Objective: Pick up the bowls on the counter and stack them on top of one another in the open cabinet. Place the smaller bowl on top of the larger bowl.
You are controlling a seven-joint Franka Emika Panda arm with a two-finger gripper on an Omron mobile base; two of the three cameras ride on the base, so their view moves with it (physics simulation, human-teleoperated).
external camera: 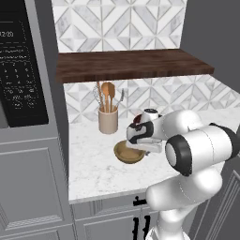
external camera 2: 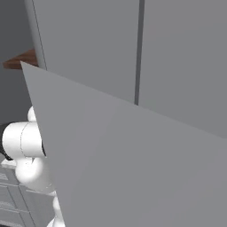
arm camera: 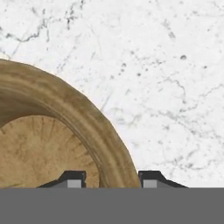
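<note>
The tool (arm camera: 109, 177) is lowered over the smaller bowl (external camera: 128, 153), one fingertip (arm camera: 73, 178) set inside the rim and the other outside; a firm grip cannot be told. The bowl sits mid-bench (external camera: 93, 164), nearer the front edge than the utensil holder (external camera: 108, 120) behind it.

- A rendered home kitchen.
- Marble tabletop (external camera: 93, 164) over grey cabinet fronts (external camera: 108, 220).
- Geometric tiled wall (external camera: 122, 21), wooden shelf (external camera: 131, 63).
- Utensil holder (external camera: 108, 119), dark oven panel (external camera: 21, 70).
</note>
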